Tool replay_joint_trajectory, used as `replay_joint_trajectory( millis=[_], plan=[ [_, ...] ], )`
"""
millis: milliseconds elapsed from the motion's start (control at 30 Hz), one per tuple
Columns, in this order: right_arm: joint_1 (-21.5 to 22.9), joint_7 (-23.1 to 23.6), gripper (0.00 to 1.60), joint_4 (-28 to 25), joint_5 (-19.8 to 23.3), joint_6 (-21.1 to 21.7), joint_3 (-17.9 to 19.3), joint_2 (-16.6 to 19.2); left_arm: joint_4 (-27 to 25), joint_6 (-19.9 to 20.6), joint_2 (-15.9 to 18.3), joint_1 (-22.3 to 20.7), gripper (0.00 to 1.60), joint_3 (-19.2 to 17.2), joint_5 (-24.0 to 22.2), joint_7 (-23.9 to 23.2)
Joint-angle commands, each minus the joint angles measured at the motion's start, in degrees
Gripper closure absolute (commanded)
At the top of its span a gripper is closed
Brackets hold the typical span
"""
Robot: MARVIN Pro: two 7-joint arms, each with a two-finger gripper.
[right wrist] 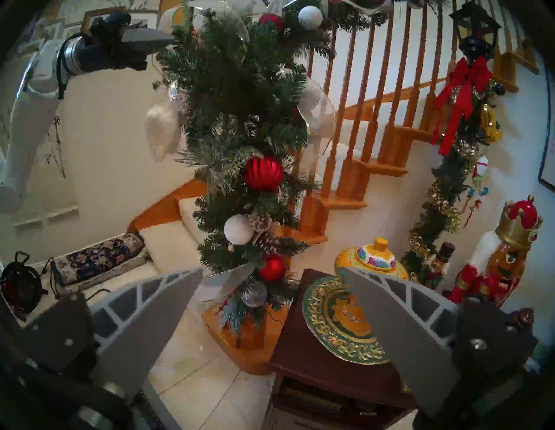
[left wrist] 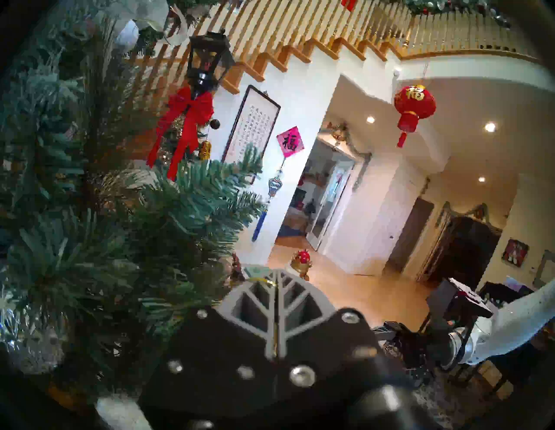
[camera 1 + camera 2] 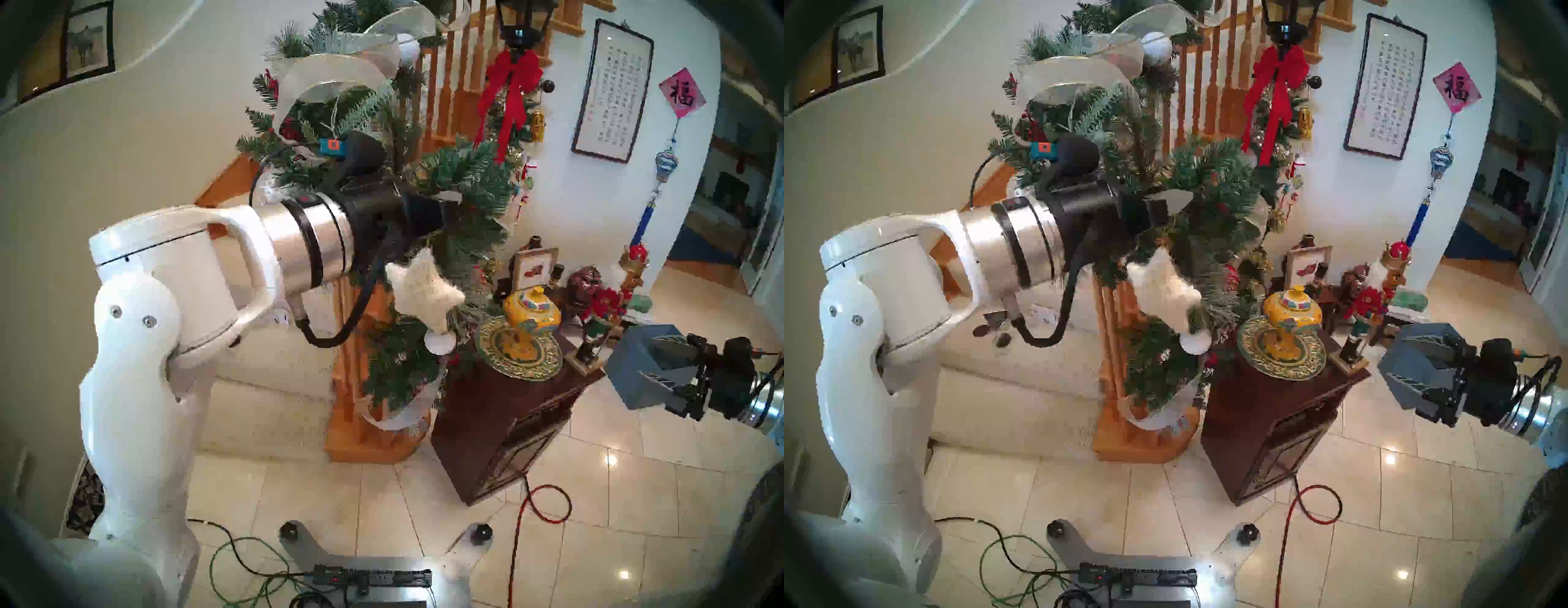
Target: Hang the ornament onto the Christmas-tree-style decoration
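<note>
The ornament (image 3: pixel 424 293) is a fuzzy white star. It dangles against the green pine garland (image 3: pixel 466 178) wound down the stair post, just under my left gripper (image 3: pixel 449 197). That gripper is pushed into the branches and is shut, with the star's gold string running along the seam between its fingers (image 2: pixel 264 303). From the right wrist, the star (image 1: pixel 162 126) hangs at the garland's (image 1: pixel 240 90) left side, below the left gripper (image 1: pixel 150 39). My right gripper (image 3: pixel 628 369) is open and empty, low at the right, off the garland and beside the cabinet.
A dark wooden cabinet (image 3: pixel 500 424) stands right of the post. It carries a green-gold plate (image 3: pixel 519 352), a yellow jar (image 3: pixel 532 310) and nutcracker figures. A tinsel swag with a red bow (image 3: pixel 511 85) hangs further right. Cables (image 3: pixel 539 505) lie on the tiled floor.
</note>
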Motion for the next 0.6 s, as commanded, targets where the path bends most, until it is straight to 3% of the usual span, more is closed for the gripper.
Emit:
replay_joint_trajectory(
  millis=[0,567],
  plan=[
    [0.2,3.6,0.0,0.0,0.0,-0.1,0.1,0.0,-0.3,-0.1,0.3,-0.9,1.6,-0.4,-0.9,0.1],
    [0.2,3.4,0.0,0.0,-0.1,-0.1,0.1,0.0,-0.3,-0.1,1.6,-1.5,1.6,-0.3,-3.3,-0.1]
  ],
)
